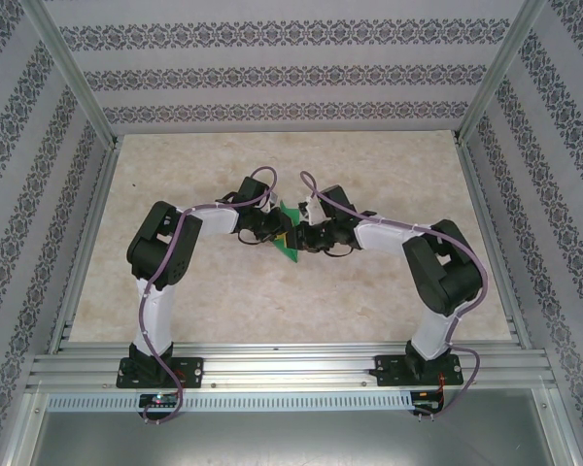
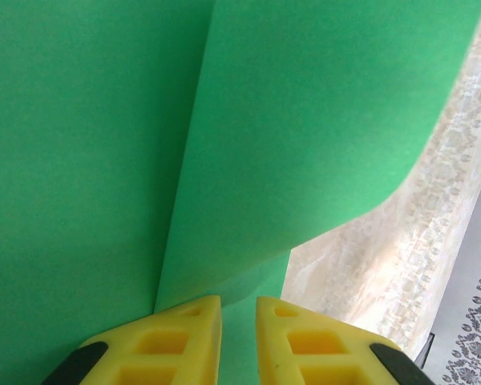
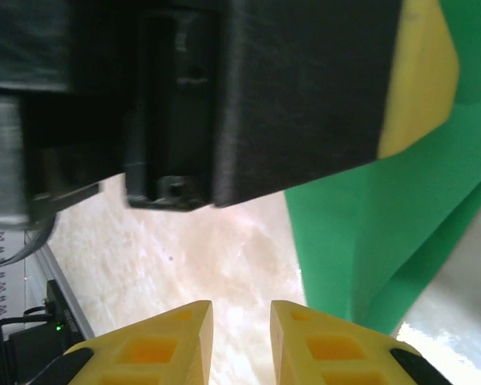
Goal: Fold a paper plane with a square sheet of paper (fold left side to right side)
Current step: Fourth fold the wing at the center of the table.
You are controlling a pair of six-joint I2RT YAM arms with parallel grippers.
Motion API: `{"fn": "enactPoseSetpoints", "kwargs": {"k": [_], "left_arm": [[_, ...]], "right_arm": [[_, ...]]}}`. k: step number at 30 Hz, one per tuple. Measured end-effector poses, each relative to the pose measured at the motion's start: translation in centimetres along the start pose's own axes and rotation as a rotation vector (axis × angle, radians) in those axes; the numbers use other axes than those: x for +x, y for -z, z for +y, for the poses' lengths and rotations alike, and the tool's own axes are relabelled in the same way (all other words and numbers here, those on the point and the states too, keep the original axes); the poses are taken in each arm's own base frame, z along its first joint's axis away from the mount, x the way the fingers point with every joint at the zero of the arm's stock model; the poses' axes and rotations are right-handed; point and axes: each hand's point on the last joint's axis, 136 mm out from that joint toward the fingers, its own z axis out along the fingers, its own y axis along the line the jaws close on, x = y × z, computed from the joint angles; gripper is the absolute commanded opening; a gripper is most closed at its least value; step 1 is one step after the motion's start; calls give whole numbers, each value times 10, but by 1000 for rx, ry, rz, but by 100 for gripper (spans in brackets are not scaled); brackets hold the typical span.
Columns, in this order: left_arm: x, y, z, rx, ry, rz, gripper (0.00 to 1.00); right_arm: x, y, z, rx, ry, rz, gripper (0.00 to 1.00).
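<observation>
The square sheet of paper (image 1: pixel 288 251) is bright green and lies mid-table between my two grippers. In the left wrist view the sheet (image 2: pixel 80 160) lies flat, and a lifted flap (image 2: pixel 305 120) curls over it from a crease that ends at my left fingertip. My left gripper (image 2: pixel 239 309) (image 1: pixel 277 236) rests low on the sheet, its jaws a narrow gap apart with green showing in the gap. My right gripper (image 3: pixel 241 309) (image 1: pixel 308 238) hovers open over bare table, at the sheet's right side. Nothing is between its fingers. The left gripper's black body (image 3: pixel 305 96) looms close above it.
The beige marbled table (image 1: pixel 369 165) stretches out on all sides of the sheet. Aluminium rails (image 1: pixel 291 364) run along the near edge where the arm bases stand. Patterned walls (image 1: pixel 554 194) and frame posts close in the sides and back.
</observation>
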Motion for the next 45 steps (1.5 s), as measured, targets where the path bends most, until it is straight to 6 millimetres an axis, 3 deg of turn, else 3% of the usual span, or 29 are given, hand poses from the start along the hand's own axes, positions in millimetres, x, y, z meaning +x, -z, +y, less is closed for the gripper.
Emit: {"fn": "enactPoseSetpoints", "kwargs": {"k": [8,25,45], "left_arm": [[0,0,0,0,0,-1,21],[0,0,0,-2,0,-1,21],[5,-2,-2,1,-2,15,21]], "right_arm": [[10,-13,-17,26,-35,40,26],[22,-17,-25,66,-22,65,25],[39,-16,-34,140,56,87,15]]}}
